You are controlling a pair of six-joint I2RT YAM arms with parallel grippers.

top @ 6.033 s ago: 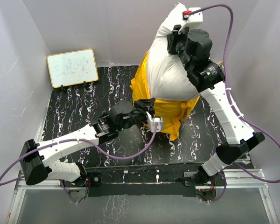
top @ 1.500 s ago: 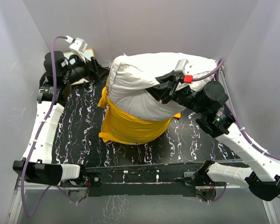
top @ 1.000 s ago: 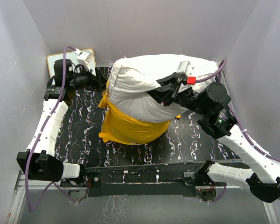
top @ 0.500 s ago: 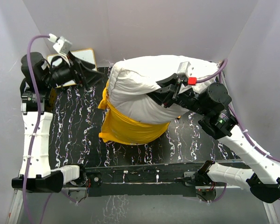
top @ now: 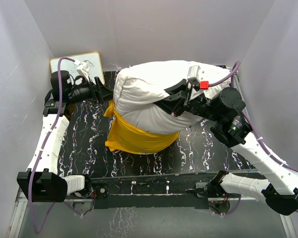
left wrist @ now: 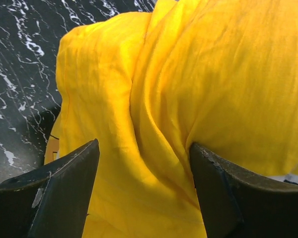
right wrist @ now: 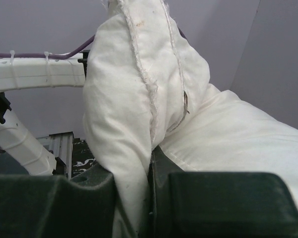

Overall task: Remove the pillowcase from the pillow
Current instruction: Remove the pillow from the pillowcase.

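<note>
Roughly half done. Plump white stuffed pillow is sticking out the far end; bright yellow thin fabric pillowcase is bunching round its near end, mid black marbled desk. Right fingers are pinching a pillow fold. Left fingers are standing wide beside the case's far-left edge, gripping nothing. Remaining: pulling the case fully on.

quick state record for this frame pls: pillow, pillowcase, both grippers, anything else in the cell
pillow: white, upper part bare, near end inside the pillowcase
pillowcase: yellow, bunched around the pillow's near end, low over the table
left gripper: jaws open at the pillowcase's left side, yellow fabric between them, not pinched
right gripper: jaws shut on a seamed fold of the pillow
whiteboard: propped in the far left corner, partly behind the left arm
task status: pillowcase not yet fully on
</note>
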